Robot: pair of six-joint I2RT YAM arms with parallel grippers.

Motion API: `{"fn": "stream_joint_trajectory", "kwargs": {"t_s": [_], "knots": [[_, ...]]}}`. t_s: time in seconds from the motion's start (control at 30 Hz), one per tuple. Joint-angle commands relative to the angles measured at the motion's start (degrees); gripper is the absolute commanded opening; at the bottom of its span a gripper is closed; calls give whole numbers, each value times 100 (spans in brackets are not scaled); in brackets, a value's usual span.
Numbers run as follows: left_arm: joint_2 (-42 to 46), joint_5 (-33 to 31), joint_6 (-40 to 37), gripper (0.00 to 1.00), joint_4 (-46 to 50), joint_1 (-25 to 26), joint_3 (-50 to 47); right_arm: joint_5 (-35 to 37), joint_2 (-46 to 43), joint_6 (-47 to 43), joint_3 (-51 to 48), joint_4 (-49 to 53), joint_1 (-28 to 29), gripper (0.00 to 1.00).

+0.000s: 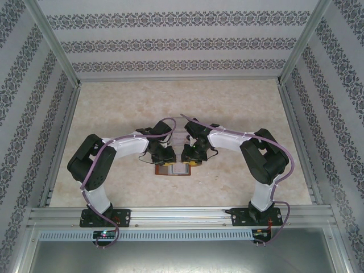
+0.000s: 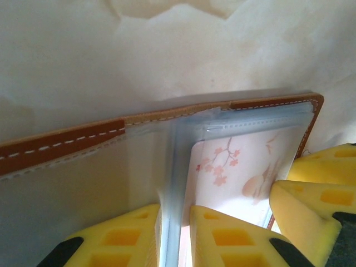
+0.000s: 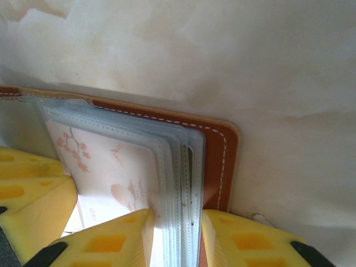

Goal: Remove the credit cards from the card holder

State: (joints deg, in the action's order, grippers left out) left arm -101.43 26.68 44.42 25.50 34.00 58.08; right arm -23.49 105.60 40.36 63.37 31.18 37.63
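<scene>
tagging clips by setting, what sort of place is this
Probably a robot test cell, not a home: wallpaper-printed panels on an aluminium frame box in a marble-look table, with left arm and right arm bolted to a rail at its near edge.

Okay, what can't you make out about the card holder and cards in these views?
Top view: left gripper and right gripper cover most of the card holder; contents too small.
Left wrist: the card has its lower part hidden by yellow fingers.
Right wrist: stacked sleeves hide any cards behind; count unclear.
</scene>
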Motion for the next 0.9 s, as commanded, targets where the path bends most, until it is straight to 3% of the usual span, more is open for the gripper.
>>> {"fn": "stream_joint_trajectory", "kwargs": {"t_s": [0.0,0.5,0.87], "knots": [[-128,-317,-56,20,306,-56,-35,228,18,-1,-139,151,-41,35],[197,-599,-143,19,618,-60,23,276,9,-12,-137,213,-43,36],[426,-118,190,26,-185,-157,-288,257,66,-10,-149,186,-38,32]]}}
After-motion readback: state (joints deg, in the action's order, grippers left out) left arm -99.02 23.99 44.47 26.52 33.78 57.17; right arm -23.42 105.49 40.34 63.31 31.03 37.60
